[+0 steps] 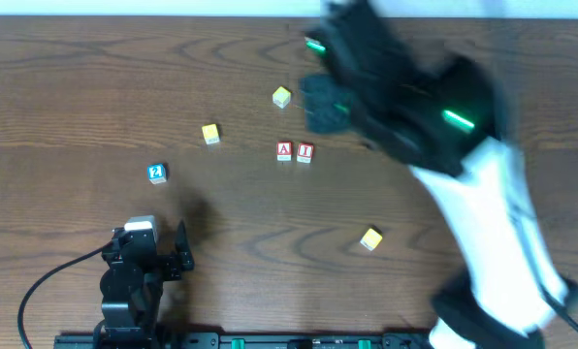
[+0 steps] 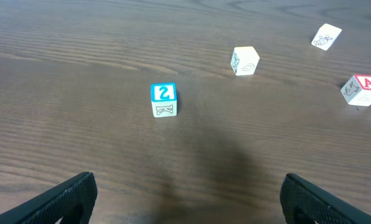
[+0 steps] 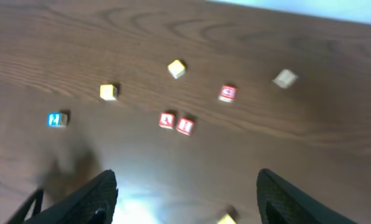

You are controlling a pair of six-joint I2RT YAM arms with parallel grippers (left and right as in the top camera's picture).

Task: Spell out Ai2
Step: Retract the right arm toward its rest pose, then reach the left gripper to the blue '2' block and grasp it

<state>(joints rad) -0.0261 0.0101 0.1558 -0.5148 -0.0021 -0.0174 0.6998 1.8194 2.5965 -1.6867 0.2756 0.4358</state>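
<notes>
A red A block and a red I block sit side by side, a small gap between them, at mid-table. They also show in the right wrist view, A and I. A blue 2 block stands alone to the left; it also shows in the left wrist view and the right wrist view. My left gripper is open and empty, low at the front left, short of the 2 block. My right gripper is open and empty, blurred, high above the table behind the A and I.
Yellow blocks lie at the back, left of centre and front right. The right wrist view also shows another red block and a cream block, hidden under the right arm overhead.
</notes>
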